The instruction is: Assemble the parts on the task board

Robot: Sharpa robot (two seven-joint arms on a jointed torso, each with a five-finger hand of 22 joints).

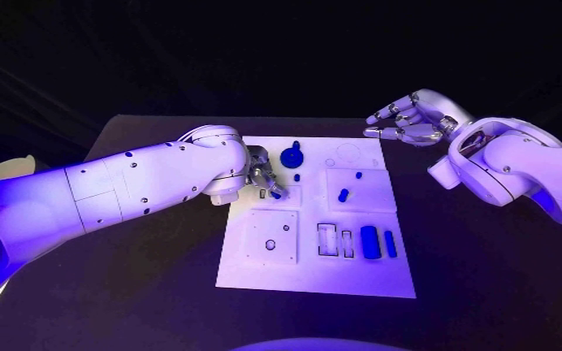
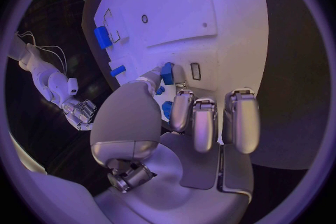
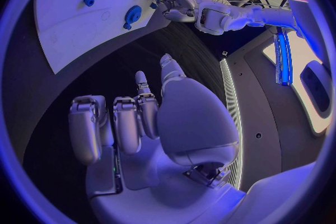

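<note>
Left hand (image 1: pixel 265 179): pinches a small blue part (image 2: pixel 167 73) over the board's (image 1: pixel 307 274) left-middle slot (apparently lining it up for insertion).
Right hand (image 1: pixel 406 120): empty, fingers apart, parked beyond the board's far corner.

A black table (image 1: pixel 140 286) fills the lower part of the head view, from the left edge to the right edge. Its far edge runs across the middle of the frame. Behind this edge, the upper part of the frame is dark.
</note>
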